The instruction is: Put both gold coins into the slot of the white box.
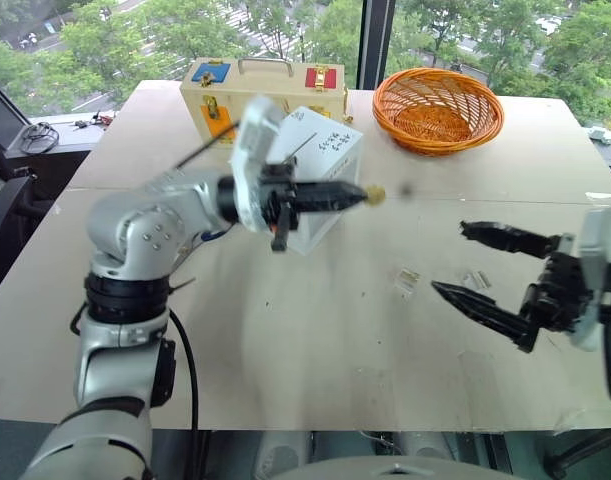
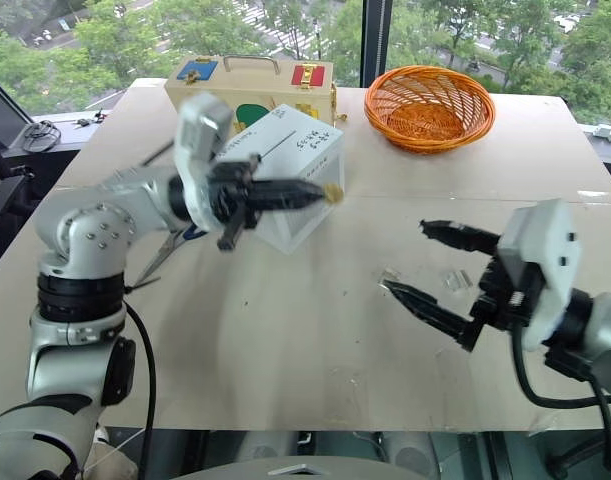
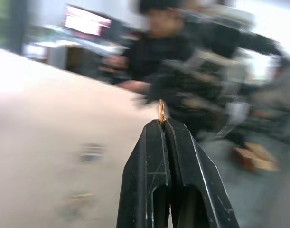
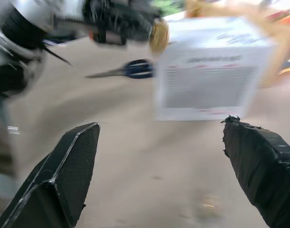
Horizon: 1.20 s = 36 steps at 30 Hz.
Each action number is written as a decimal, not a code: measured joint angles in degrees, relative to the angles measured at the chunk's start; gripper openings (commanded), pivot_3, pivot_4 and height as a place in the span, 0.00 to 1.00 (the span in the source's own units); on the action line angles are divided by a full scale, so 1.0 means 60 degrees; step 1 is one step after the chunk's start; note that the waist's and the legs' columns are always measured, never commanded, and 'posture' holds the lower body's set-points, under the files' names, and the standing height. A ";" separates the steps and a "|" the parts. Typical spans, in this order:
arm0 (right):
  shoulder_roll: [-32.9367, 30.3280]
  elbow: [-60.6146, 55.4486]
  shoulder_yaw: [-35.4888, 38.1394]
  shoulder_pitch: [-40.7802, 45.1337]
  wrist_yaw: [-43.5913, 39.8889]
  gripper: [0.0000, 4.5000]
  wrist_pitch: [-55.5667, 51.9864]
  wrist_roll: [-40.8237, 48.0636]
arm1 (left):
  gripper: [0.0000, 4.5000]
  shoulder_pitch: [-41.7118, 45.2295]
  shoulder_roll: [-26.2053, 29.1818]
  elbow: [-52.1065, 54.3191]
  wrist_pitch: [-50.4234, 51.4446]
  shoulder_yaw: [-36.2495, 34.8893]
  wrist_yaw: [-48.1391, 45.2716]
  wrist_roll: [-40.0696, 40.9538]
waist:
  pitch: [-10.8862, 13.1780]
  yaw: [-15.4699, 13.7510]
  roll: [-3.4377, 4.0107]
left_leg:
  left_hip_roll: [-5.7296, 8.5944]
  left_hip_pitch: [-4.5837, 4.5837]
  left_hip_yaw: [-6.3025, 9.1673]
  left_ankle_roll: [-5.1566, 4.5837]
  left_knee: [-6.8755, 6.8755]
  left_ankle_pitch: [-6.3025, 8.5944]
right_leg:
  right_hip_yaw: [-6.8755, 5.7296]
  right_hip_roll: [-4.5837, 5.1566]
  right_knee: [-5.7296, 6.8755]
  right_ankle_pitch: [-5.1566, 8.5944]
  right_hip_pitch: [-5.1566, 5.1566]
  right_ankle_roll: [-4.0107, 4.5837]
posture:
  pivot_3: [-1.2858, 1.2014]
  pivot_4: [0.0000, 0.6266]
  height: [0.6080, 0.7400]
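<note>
Left hand (image 1: 368, 196) pinching gold coin (image 1: 375, 195) beside white box (image 1: 320, 160) with unreadable black handwriting; right hand (image 1: 465, 260) spread.

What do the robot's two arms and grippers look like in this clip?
Both arms are silver-grey metal with rounded, screw-studded joint housings and black ribbed collars; a black cable loops beside the left arm. Each wrist carries a white boxy housing ahead of black hardware. The left gripper and right gripper each have two long, tapered black fingers, scuffed along their edges.

Shiny gold coin (image 3: 161, 111), woven wicker basket (image 1: 437, 110), matt table (image 1: 315, 340)
</note>
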<state>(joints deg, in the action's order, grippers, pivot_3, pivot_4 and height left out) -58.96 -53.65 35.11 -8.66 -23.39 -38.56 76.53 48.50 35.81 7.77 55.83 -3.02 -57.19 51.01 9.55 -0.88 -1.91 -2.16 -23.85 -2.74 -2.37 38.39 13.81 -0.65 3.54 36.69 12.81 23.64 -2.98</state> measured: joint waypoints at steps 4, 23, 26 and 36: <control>-0.0038 0.0225 0.1036 -0.0108 -0.0525 0.98 0.0074 -0.0048 | 0.00 0.1172 0.0522 -0.0779 -0.0073 -0.0262 0.1166 -0.0946 | 0.0000 0.0004 0.0000 | 0.0002 0.0003 -0.0006 0.0000 -0.0003 0.0000 | 0.0004 0.0000 -0.0002 -0.0002 -0.0001 0.0002 | 0.52 0.24 1.00; -0.0184 0.1314 -0.0114 0.1553 -0.2403 0.98 0.0882 -0.2547 | 0.00 0.4733 0.0866 -0.6540 0.1404 0.2401 0.0677 -0.4669 | 0.0016 0.0011 -0.0016 | 0.0004 -0.0029 -0.0008 0.0001 -0.0012 0.0001 | -0.0003 0.0005 -0.0015 -0.0012 0.0019 0.0013 | 0.52 0.24 1.00; -0.0031 0.1307 -0.0122 0.1554 -0.2417 0.98 0.0889 -0.2675 | 0.00 0.4786 0.0850 -0.6574 0.1625 0.2409 0.0377 -0.4739 | 0.0016 0.0013 -0.0016 | 0.0004 -0.0029 -0.0006 0.0001 -0.0012 0.0001 | -0.0004 0.0005 -0.0014 -0.0028 0.0020 -0.0017 | 0.52 0.24 1.00; 0.0194 0.1143 -0.0157 0.1488 -0.2475 0.98 0.0886 -0.2946 | 0.00 0.4656 0.0810 -0.6206 0.2209 0.2397 0.0163 -0.4752 | 0.0016 0.0014 -0.0016 | 0.0003 -0.0025 -0.0005 0.0000 -0.0006 0.0000 | -0.0003 0.0006 0.0000 -0.0030 0.0021 -0.0018 | 0.52 0.24 1.00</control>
<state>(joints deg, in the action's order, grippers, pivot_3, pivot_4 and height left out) -57.80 -46.79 34.17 0.27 -38.24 -33.25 58.86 76.43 40.67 -29.47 69.09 11.35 -56.21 22.49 9.65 -0.80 -2.00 -2.14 -23.99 -2.77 -2.37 38.35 13.82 -0.67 3.58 36.69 12.63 23.77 -3.09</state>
